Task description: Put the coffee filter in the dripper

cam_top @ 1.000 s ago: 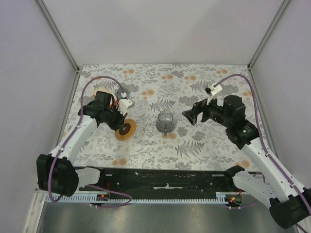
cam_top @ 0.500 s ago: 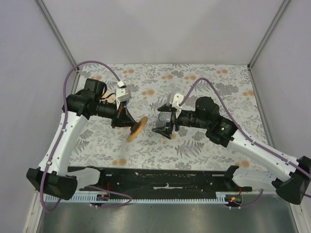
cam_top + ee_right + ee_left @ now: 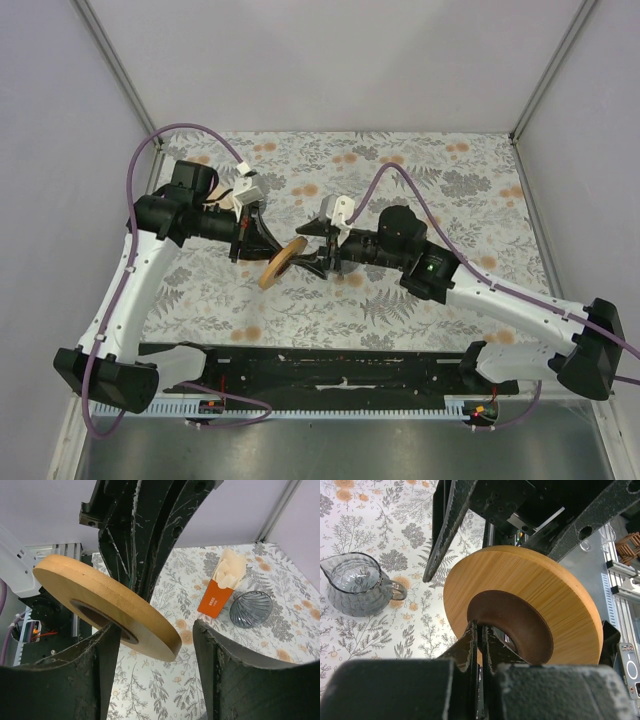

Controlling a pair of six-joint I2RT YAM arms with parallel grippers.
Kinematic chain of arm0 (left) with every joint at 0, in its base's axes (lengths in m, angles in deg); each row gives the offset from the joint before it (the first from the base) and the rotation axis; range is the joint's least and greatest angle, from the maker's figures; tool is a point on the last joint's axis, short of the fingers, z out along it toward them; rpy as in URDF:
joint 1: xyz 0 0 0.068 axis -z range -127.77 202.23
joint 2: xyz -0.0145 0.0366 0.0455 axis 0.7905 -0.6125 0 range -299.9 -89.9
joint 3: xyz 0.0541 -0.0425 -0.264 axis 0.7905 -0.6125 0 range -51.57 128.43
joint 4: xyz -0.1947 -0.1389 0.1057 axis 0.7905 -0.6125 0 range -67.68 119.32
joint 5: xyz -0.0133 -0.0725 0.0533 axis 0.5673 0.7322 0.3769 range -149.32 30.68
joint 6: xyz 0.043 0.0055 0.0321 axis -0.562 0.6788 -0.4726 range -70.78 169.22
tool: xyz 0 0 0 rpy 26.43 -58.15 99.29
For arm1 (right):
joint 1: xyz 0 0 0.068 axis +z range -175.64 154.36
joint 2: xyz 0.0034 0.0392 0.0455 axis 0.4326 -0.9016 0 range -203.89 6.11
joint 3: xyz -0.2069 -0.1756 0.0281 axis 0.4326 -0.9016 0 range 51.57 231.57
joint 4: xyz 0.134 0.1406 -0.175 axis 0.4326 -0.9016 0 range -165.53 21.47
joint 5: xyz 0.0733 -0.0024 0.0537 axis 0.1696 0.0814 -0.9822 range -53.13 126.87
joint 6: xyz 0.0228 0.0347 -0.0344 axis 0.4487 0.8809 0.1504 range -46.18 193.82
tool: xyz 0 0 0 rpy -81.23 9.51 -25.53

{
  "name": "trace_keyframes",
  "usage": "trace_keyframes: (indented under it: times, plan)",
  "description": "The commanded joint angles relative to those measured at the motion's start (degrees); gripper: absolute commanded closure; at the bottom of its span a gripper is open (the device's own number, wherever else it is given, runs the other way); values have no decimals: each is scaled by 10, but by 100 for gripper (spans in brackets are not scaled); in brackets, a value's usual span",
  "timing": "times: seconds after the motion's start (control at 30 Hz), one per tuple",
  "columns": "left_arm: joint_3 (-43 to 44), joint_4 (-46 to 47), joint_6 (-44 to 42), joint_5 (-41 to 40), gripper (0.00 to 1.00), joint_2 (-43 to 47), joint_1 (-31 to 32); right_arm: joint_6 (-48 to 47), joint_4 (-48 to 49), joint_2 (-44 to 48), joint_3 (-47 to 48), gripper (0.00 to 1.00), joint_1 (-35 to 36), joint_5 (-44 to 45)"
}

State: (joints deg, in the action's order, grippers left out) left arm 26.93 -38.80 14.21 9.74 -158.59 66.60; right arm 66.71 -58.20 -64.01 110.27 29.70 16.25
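Flowered tablecloth below; the wooden ring hangs tilted above it, left gripper pinching its inner rim, right gripper spread astride its edge. Handover, I'd say: right should close next. Dripper sits well beyond the ring; no loose filter in sight

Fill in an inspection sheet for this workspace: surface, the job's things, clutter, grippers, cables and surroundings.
Surface: floral tablecloth, no spill seen.
Job's things: dripper cone rests on the cloth beside the orange filter packet; its wooden ring is held tilted above the cloth; no loose coffee filter seen.
Clutter: glass cup, upright on the cloth.
Grippers: left gripper shut on the ring's inner edge; right gripper open, a finger on either side of the ring's outer rim.
Cables: purple cables loop above both arms.
Surroundings: grey walls; a phone, metal rails and a wooden stool or chair beyond the table.
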Motion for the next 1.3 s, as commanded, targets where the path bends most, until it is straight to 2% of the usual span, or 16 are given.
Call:
trace_keyframes:
  times: [0.0, 0.07, 0.13, 0.27, 0.3, 0.33, 0.37, 0.4, 0.43, 0.5, 0.57, 0.67, 0.73, 0.97, 1.07, 1.27]
  plan:
    - [-6, 33, 47, 37, 98, 7, 4, 10, 61, -20, 34, 35, 7, 14]
    - [-11, 47, 60, 37, 98, 5, 4, 14, 59, -27, 38, 40, 10, 16]
    - [-17, 60, 74, 37, 98, 6, 4, 24, 60, -30, 40, 54, 11, 32]
    - [-23, 93, 113, 7, 98, 3, 3, 36, 32, -31, 46, 100, 11, 101]
    - [-23, 105, 128, -16, 96, 4, 2, 38, 11, -29, 52, 100, 11, 123]
    - [-22, 121, 155, -62, 88, 4, 2, 39, -14, -28, 58, 100, 10, 138]
    - [-22, 141, 177, -108, 72, 4, 0, 40, -53, -31, 70, 100, 8, 160]
    - [-22, 158, 200, -170, 50, 3, -2, 42, -91, -34, 90, 100, 4, 174]
    - [-24, 177, 217, -222, 39, 1, -7, 45, -148, -39, 105, 100, -3, 180]
    - [-28, 207, 244, -323, 28, -5, -22, 56, -255, -57, 144, 100, -28, 173]
    - [-35, 228, 252, -340, 25, -12, -41, 66, -310, -68, 159, 100, -57, 131]
    - [-62, 277, 269, -275, 25, -21, -45, 108, -290, -69, 134, 100, -95, 46]
    - [-75, 308, 295, -254, 24, -32, -45, 126, -282, -79, 133, 100, -106, 30]
    - [-30, 294, 272, -361, 23, -59, -52, 181, -338, -109, 155, 100, -214, -59]
    - [-46, 301, 277, -347, 23, -58, -52, 181, -376, -140, 171, 100, -259, -113]
    - [-72, 303, 289, -331, 23, -65, -52, 206, -376, -208, 170, 100, -338, -289]
